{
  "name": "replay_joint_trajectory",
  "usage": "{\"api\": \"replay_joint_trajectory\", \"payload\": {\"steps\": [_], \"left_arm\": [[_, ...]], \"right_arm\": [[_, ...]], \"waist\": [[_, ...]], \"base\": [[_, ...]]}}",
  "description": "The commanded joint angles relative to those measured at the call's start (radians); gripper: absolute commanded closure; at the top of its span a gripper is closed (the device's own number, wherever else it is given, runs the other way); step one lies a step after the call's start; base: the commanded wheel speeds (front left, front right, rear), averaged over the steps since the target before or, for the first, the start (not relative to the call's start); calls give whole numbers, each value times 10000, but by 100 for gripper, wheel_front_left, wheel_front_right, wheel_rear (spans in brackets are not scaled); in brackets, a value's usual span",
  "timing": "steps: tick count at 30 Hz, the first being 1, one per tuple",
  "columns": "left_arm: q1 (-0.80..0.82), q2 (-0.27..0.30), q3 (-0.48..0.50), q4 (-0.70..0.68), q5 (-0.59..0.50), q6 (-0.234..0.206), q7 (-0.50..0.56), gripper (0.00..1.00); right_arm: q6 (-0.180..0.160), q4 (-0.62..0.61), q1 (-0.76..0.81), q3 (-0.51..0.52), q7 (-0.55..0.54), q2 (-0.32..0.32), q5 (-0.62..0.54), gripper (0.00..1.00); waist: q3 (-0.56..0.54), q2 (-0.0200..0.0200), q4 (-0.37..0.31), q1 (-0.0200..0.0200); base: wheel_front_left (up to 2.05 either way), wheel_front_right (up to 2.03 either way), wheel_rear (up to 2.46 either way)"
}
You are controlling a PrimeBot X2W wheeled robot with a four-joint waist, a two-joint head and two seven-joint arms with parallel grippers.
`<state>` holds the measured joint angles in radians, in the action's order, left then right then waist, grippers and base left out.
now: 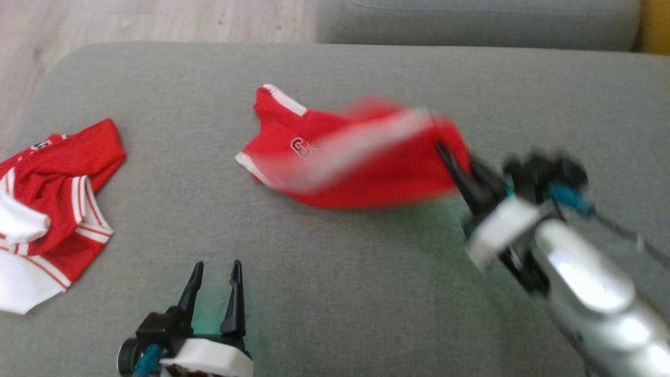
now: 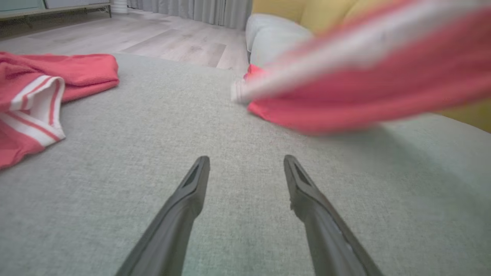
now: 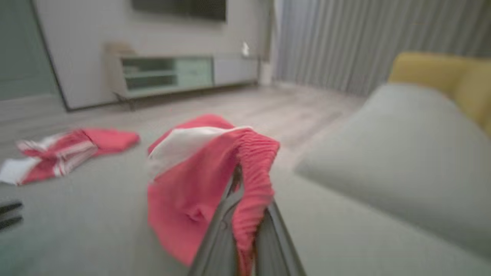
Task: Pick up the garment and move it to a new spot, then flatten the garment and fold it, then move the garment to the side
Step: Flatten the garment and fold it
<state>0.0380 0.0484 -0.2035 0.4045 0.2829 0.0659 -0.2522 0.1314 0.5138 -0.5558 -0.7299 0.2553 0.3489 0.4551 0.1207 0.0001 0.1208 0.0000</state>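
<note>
2nd red/wht garment (image 1: 57, 178) crumpled, L side | grey cushion (image 1: 335, 293) | wood floor (image 1: 157, 21)

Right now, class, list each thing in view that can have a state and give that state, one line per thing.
held garment: red, gripped at its gathered edge, partly lifted off the grey cushion, blurred.
second garment: red and white, crumpled, lying on the cushion to the left, untouched.
right gripper: shut on the held garment.
left gripper: open, empty, low over the cushion.
</note>
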Motion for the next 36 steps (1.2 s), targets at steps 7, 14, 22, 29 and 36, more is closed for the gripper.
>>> {"api": "replay_joint_trajectory", "payload": {"steps": [7, 14, 22, 29, 36], "left_arm": [[679, 18, 283, -310, -124, -52, -95, 0], [784, 18, 583, -265, -292, -74, -95, 0], [802, 18, 836, -269, -593, -182, -95, 0], [460, 18, 916, -172, -662, -220, -95, 0], [335, 18, 916, -150, -600, -195, -95, 0]], "right_arm": [[-7, 1236, 1374, 1262, 64, 293, 593, 0], [-7, 790, 1750, 3991, 64, -405, -847, 0], [-7, -842, 2851, 6342, 64, -2328, -3052, 0], [-7, -731, 3647, 6391, 64, -2831, -3292, 0], [-7, -696, 3757, 6245, 64, -2953, -3241, 0]], "waist": [[182, -1, -490, 0], [-73, -1, -803, 0], [-413, -1, -907, 0], [-813, -1, -954, 0], [-812, -1, -1060, 0]], "base": [[0, 0, 0], [0, 0, 0], [0, 0, 0], [0, 0, 0], [0, 0, 0]]}}
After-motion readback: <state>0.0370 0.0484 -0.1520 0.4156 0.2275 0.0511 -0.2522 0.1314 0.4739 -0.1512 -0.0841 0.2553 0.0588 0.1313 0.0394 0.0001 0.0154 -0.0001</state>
